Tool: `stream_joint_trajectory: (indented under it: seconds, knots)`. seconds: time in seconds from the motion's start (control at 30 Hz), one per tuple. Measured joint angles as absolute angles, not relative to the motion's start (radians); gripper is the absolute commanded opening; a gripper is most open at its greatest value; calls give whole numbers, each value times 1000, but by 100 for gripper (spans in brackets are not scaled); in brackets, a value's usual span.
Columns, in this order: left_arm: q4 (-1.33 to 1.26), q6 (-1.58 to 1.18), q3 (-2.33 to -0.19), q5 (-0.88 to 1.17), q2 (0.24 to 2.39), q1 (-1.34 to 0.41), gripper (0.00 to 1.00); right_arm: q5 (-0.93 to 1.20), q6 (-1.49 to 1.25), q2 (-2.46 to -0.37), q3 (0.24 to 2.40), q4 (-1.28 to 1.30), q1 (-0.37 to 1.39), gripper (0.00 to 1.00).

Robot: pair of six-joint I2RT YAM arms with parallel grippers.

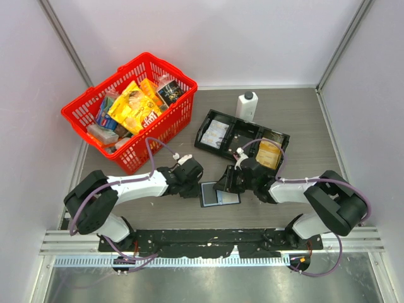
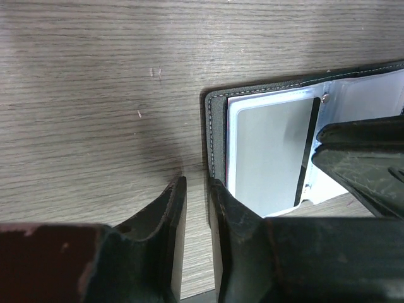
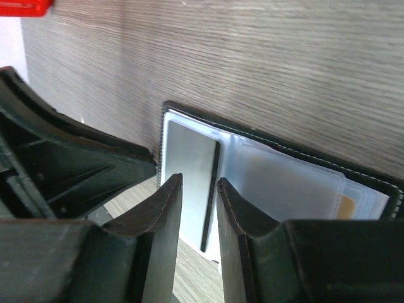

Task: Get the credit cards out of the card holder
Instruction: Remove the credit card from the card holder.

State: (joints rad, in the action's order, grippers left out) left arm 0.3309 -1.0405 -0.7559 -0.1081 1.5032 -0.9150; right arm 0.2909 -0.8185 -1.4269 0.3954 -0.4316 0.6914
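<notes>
The card holder (image 1: 219, 194) lies open and flat on the table between my two grippers, black rim around clear sleeves. A grey credit card (image 2: 271, 151) with a dark stripe sits in its left sleeve (image 3: 189, 164). A golden-yellow card corner (image 3: 346, 205) shows in the right sleeve. My left gripper (image 2: 197, 183) stands at the holder's left edge (image 1: 201, 183), slightly open, with only bare table between its fingers. My right gripper (image 3: 199, 180) hovers over the grey card's striped edge (image 1: 222, 184), slightly open and holding nothing.
A red basket (image 1: 165, 129) full of snack packets stands at the back left. Behind the holder lies a long black tray (image 1: 201, 140) with items in it. A white bottle with a black cap (image 1: 247, 105) stands beyond the tray.
</notes>
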Motion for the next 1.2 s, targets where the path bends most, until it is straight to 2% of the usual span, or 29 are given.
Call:
stream_joint_trajectory:
  seconds: [0.57,0.83,0.93,1.03,1.2]
  knots:
    - [305,-1039,-783,-90,1518,-915,41,343,-836,-1451,337,-497,595,33]
    - [286,-1019,-814,-88,1559,-915,41,348,-846,-1451,321,-525,593,33]
    - [272,-1013,-834,-85,1589,-915,37,353,-846,-1451,318,-530,593,33]
    - [258,-1013,-846,-83,1608,-915,26,359,-847,-1451,316,-532,593,33]
    - [266,-1013,-849,-86,1615,-914,18,370,-848,-1451,311,-538,592,33]
